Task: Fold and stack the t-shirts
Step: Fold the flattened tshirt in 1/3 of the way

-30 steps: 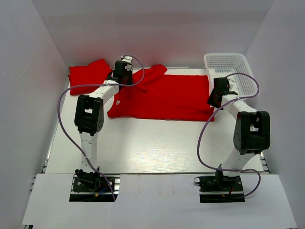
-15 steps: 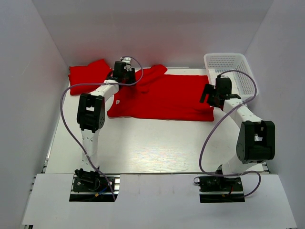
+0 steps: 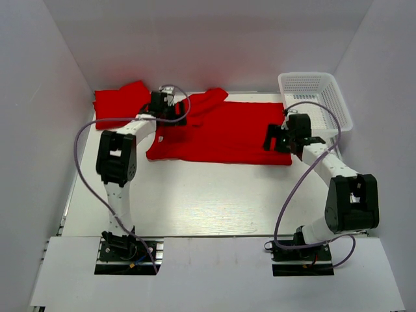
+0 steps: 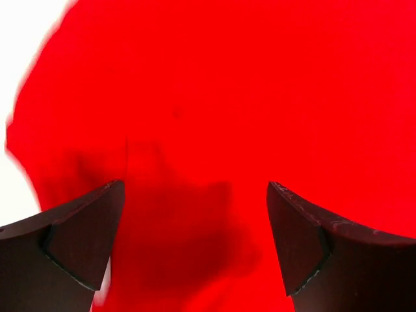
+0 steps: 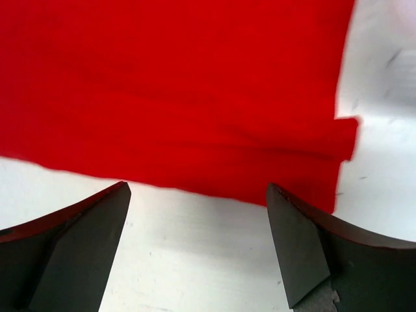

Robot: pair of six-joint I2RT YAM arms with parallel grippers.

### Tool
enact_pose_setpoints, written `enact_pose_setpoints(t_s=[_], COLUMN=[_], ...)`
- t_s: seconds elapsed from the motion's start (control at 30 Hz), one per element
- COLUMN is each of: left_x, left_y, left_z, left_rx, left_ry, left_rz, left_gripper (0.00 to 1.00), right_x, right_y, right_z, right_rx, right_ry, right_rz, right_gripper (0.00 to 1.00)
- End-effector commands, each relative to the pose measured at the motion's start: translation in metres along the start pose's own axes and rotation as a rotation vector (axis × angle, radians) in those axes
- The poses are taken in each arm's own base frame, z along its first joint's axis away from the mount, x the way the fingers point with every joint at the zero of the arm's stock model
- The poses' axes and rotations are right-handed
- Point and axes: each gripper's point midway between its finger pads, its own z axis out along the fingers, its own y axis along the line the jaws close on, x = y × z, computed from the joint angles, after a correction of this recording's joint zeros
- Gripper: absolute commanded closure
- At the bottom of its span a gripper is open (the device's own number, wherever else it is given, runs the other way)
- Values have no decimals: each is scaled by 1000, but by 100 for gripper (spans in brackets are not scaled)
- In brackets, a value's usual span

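Observation:
One red t-shirt point(image 3: 221, 133) lies spread flat across the back middle of the white table point(image 3: 208, 195). A second red t-shirt point(image 3: 120, 99) sits bunched at the back left. My left gripper point(image 3: 160, 104) hovers over the spread shirt's left end by the sleeve; in the left wrist view it point(image 4: 195, 188) is open, with only red cloth point(image 4: 227, 97) below and nothing between its fingers. My right gripper point(image 3: 273, 140) is over the shirt's right end. In the right wrist view it point(image 5: 196, 188) is open above the shirt's near edge point(image 5: 195, 110) and bare table.
A white mesh basket point(image 3: 338, 104) stands at the back right corner, just behind my right arm. White walls close in the table on the left, back and right. Purple cables loop from both arms.
Both grippers have opened and let go of the shirt. My right gripper has swung left and nearer, over the shirt's right end. The left gripper shifted slightly nearer.

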Motion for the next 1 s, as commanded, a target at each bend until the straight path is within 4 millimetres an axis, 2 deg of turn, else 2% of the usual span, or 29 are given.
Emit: enact_pose_setpoints(t_s=[0.0, 0.03, 0.07, 0.13, 0.17, 0.2, 0.27, 0.3, 0.33, 0.37, 0.4, 0.47, 0.63, 0.73, 0.87, 0.93, 0.97], left_x=[-7, -8, 18, 25, 42, 45, 56, 55, 64, 64, 67, 72, 78, 84, 101, 117, 120], left_y=[-5, -7, -10, -11, -8, -8, -10, -7, -4, -4, -3, 4, 11, 17, 20, 23, 23], left_z=[-54, -66, -66, -73, -71, -73, -72, -72, -69, -69, -67, -65, -65, -66, -65, -67, -69], left_rx=[-6, -3, 7, 19, 12, 11, 32, 25, 20, 20, 16, -20, -57, -88, -99, -111, -112], left_ry=[-47, -57, -11, -20, 9, 14, 37, 35, 55, 55, 70, 83, 94, 106, 146, 183, 188], left_rz=[-26, -37, -47, -59, -63, -79, -92, -107, -110, -110, -112, -114, -115, -115, -128, -142, -143], left_gripper=[0, 0, 0, 0, 0, 0, 0, 0, 0, 0, 0, 0, 0, 0, 0, 0, 0], right_x=[9, 14, 16, 19, 19, 11, 10, -2, 5, 7, -3, -7, -32, -28, -3, 14, 15], right_y=[11, 12, 10, 5, 2, 2, -1, 1, -1, -6, -5, -14, -12, -16, -28, -27, -26], right_z=[-3, 1, 4, 13, 19, 22, 36, 39, 53, 57, 59, 74, 84, 88, 92, 88, 84], right_rx=[-49, -47, -39, -12, -2, 4, 13, 7, 14, 32, 37, 88, 87, 119, 173, 179, 173], right_ry=[3, 21, 26, 43, 49, 31, 39, 11, 41, 61, 48, 53, -11, 3, 91, 125, 123], right_rz=[-28, -30, -22, -5, 2, 3, 23, 20, 24, 39, 42, 49, 82, 105, 133, 149, 156], right_gripper=[10, 10, 10, 10, 10, 10, 10, 10, 10, 10, 10, 10, 10, 10, 10, 10, 10])
